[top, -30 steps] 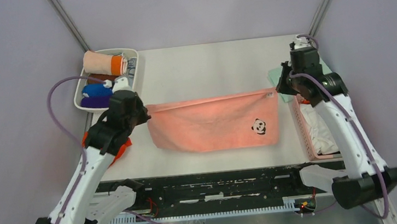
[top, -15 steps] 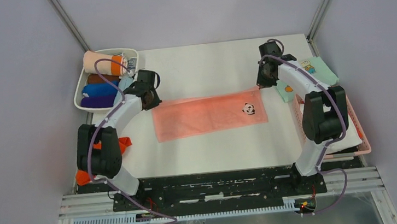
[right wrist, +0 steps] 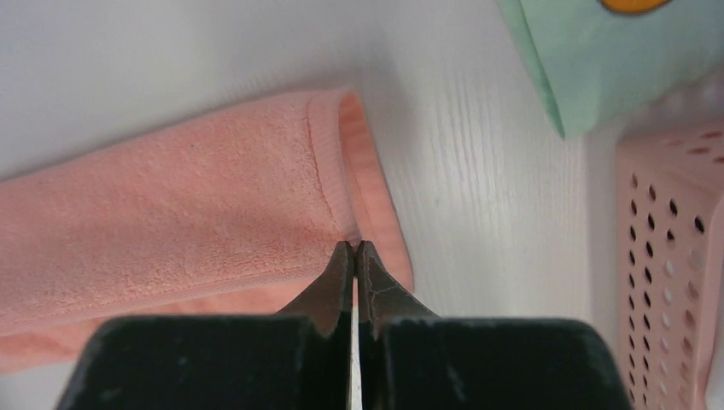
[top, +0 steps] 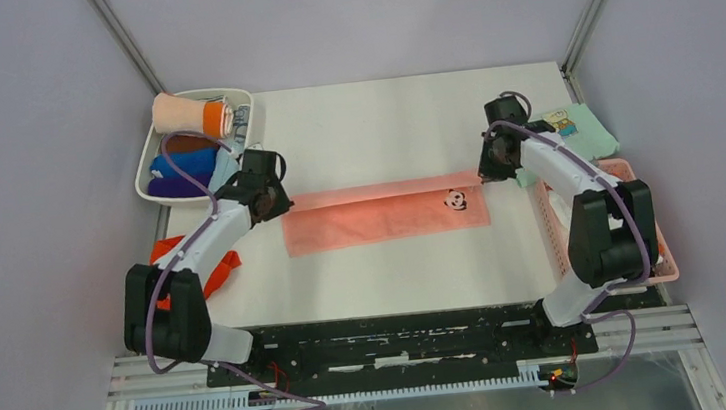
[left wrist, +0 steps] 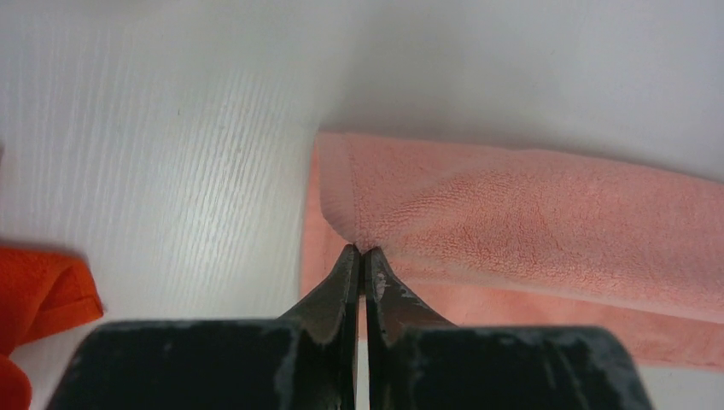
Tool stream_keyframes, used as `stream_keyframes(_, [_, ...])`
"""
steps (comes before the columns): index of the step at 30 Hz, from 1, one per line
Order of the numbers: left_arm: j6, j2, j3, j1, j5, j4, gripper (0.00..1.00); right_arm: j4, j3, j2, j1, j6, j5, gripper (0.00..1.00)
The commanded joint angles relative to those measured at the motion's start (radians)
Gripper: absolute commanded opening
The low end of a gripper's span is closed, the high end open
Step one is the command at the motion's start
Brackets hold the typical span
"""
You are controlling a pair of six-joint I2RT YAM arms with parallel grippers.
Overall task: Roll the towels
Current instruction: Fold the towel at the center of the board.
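The pale pink towel (top: pixel 385 213) with a panda print (top: pixel 455 199) lies across the table, its far edge folded over toward me. My left gripper (top: pixel 278 203) is shut on the towel's folded left corner; in the left wrist view the tips (left wrist: pixel 359 253) pinch the fold (left wrist: pixel 529 218). My right gripper (top: pixel 484 171) is shut on the right corner; in the right wrist view the tips (right wrist: pixel 353 248) pinch the fold (right wrist: pixel 171 205). A red-orange towel (top: pixel 212 268) lies crumpled at the left, under the left arm, and shows in the left wrist view (left wrist: pixel 38 286).
A white tray (top: pixel 241 101) at the back left holds several rolled towels. A mint-green cloth (top: pixel 588 128) lies at the back right, also in the right wrist view (right wrist: pixel 623 60). A pink perforated basket (top: pixel 551 217) stands along the right edge.
Both grippers pulled the towel's far edge toward me, folding it over the towel. The visible towel is now narrower front to back.
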Motion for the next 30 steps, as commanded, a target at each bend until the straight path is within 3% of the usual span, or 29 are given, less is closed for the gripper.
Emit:
stream_keyframes(1, [-0.053, -0.094, -0.094, 0.006, -0.005, 0.005, 0.03, 0.009, -0.121, -0.118, -0.007, 0.034, 0.003, 0.00])
stream_keyframes(5, [-0.079, -0.102, -0.176, 0.006, 0.021, 0.025, 0.03, 0.044, -0.228, -0.161, -0.007, 0.047, -0.020, 0.00])
stream_keyframes(13, [-0.138, -0.075, -0.288, 0.006, 0.041, 0.088, 0.03, 0.099, -0.319, -0.085, -0.007, 0.064, -0.041, 0.00])
stream_keyframes(22, [-0.142, -0.017, -0.296, 0.004, 0.037, 0.091, 0.06, 0.098, -0.328, -0.017, -0.008, 0.072, -0.079, 0.04])
stream_keyframes(30, [-0.143, -0.117, -0.266, 0.003, 0.029, 0.027, 0.03, 0.075, -0.318, -0.088, -0.007, 0.060, -0.054, 0.00])
